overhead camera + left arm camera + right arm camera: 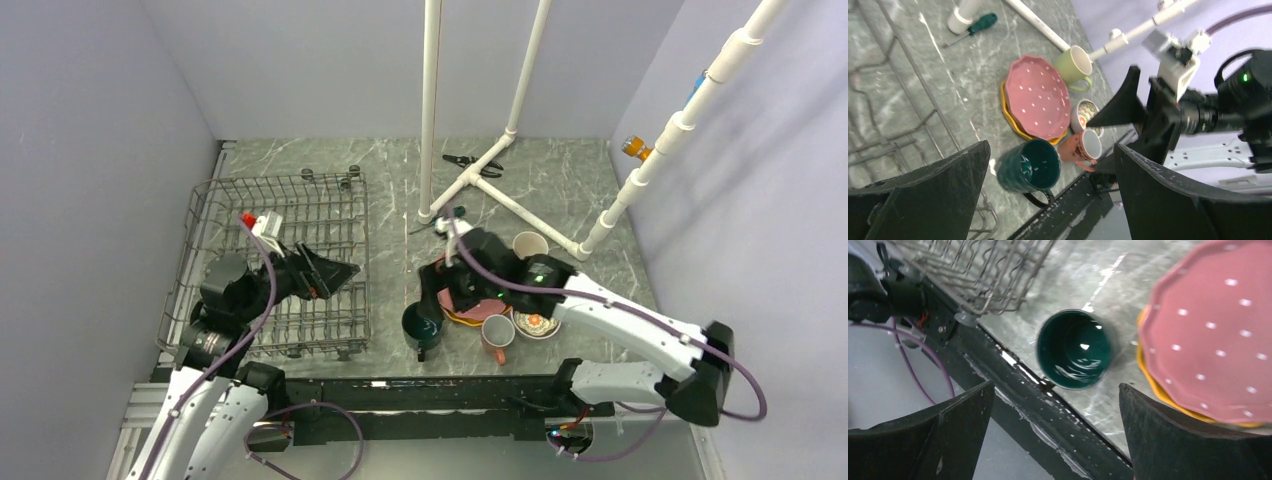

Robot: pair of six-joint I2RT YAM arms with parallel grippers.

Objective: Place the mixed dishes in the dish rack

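Left of centre, the large grey wire dish rack [270, 255] sits under the left gripper [338, 272], whose jaws are spread wide and hold nothing. A strip of bare grey marble tabletop [388, 210] separates the rack from the dark green ceramic mug [422, 327]. The right gripper [448, 280], also spread and empty, hovers over the mug, beside the pink scalloped dotted plate [1038, 97], which is stacked on the yellow-orange plate [1010, 119]. The white pipe frame [470, 180] stands behind.

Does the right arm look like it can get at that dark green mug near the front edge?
Probably yes. The dark green mug stands upright on the table, apart from the pink plate, and the right arm hangs just above it with its jaws open.
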